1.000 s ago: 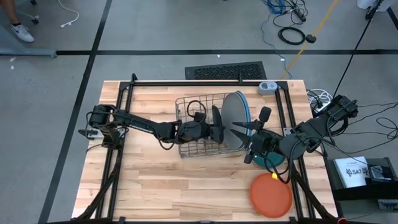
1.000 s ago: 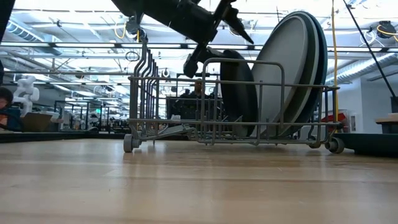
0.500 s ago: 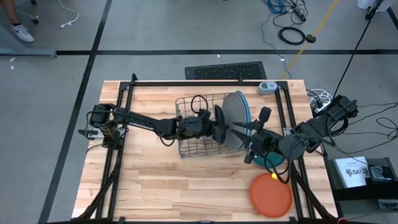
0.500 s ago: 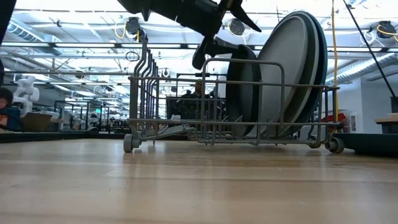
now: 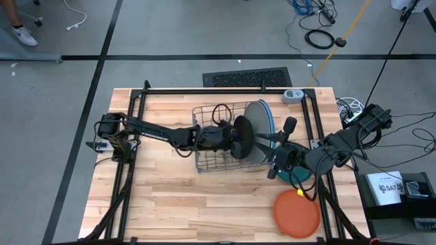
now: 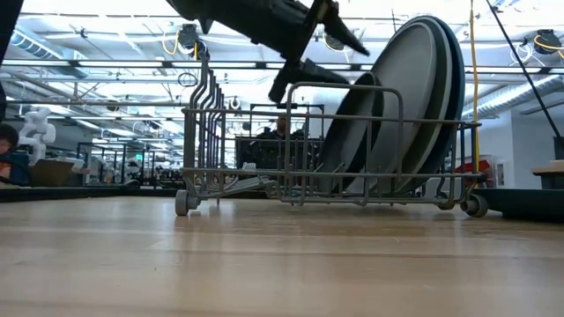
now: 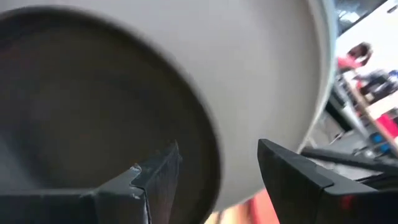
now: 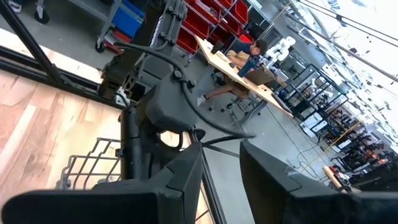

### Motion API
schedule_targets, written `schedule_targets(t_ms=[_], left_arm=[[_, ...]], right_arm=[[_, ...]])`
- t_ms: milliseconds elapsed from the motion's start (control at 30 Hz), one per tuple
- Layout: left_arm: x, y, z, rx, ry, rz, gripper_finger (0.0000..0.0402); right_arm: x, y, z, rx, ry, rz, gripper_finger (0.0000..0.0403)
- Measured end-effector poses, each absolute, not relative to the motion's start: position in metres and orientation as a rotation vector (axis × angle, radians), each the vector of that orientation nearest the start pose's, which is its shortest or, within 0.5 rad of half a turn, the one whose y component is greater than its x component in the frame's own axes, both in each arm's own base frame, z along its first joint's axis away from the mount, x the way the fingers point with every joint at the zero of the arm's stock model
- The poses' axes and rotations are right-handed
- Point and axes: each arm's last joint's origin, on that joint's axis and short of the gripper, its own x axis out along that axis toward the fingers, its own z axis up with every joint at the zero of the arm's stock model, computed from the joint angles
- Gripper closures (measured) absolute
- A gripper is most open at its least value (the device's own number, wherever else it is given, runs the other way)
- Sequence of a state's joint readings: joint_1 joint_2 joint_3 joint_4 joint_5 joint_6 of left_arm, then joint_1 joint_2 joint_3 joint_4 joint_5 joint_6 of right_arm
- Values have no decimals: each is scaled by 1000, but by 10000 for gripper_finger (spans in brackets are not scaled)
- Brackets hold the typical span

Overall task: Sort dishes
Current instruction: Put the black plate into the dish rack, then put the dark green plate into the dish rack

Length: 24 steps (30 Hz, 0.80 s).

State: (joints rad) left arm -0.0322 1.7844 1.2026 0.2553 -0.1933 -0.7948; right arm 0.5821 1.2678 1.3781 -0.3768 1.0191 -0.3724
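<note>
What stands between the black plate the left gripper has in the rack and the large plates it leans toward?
Nothing visible: the black plate at the left gripper tilts straight toward the grey plate in the wire dish rack.

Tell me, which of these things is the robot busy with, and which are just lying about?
Job: black plate, at the left gripper in the wire rack; grey plate and blue plate, racked; orange plate and dark teal plate, on the table; right gripper idle beside the rack.
Lying about: small white device at the table's edge; floor cables; floor vent.
</note>
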Motion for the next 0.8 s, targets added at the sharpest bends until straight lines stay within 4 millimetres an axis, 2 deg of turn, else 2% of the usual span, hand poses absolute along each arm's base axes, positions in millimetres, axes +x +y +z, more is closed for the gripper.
schedule_targets(t_ms=[133, 267, 400, 533, 800], left_arm=[[402, -7, 240, -737, 307, 306, 184], [401, -8, 248, -689, 276, 281, 184], [391, -8, 268, -605, 255, 266, 184], [371, -14, 297, -475, 220, 296, 184], [320, -51, 339, -171, 220, 422, 185]], right_arm=[[229, 120, 419, -554, 274, -400, 300], [230, 118, 419, -547, 277, -409, 300], [230, 118, 417, -544, 292, -410, 300], [229, 117, 413, -548, 318, -414, 300], [225, 119, 411, -492, 316, -484, 300]])
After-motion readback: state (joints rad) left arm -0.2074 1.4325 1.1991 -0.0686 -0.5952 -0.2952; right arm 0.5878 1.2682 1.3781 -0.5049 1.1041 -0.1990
